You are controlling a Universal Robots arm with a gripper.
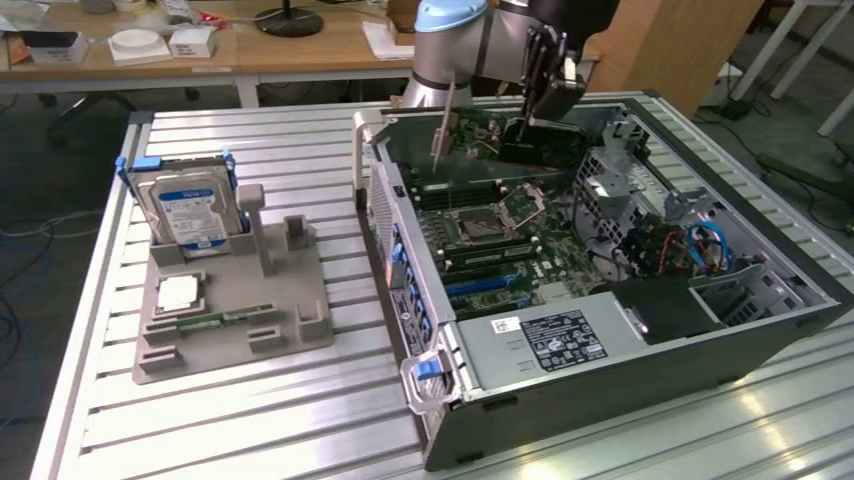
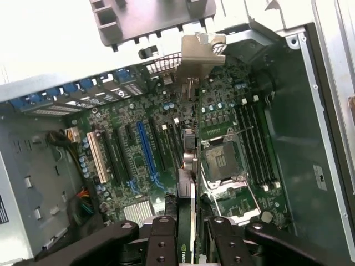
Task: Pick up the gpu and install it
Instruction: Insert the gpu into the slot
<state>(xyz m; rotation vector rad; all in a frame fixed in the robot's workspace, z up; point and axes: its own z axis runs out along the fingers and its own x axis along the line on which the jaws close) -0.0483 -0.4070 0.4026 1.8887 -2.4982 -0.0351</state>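
Gripper: one gripper (image 2: 190,224) with two dark fingers (image 2: 161,244), closed part-way onto the gpu, one finger against each face of the card.
Gpu, position: one gpu (image 2: 189,183), held on edge above the motherboard (image 1: 527,245), inside the outline of the open computer case (image 1: 641,370). In the wrist view it runs between the expansion slots and the CPU socket (image 2: 222,160). In the exterior view it (image 1: 531,148) hangs over the far end of the case.
Gpu, appearance: thin green card, seen edge-on in the wrist view. A silver metal bracket (image 2: 198,52) sits at the end away from the gripper, and a dark block covers one face.
Case: one, lying on its side with the side panel off. It contains one motherboard, one CPU socket, one blue slot (image 2: 146,149), one white slot (image 2: 96,158), several black slots and blue cables (image 1: 707,245).
Holder: one grey fixture tray (image 1: 287,330) on the slatted metal table (image 1: 240,420), to the exterior view's left of the case and apart from it.
Holder, contents: one hard drive (image 1: 187,205) standing upright, one processor chip (image 1: 178,293) lying flat, one memory stick (image 1: 220,320) standing on its long edge.
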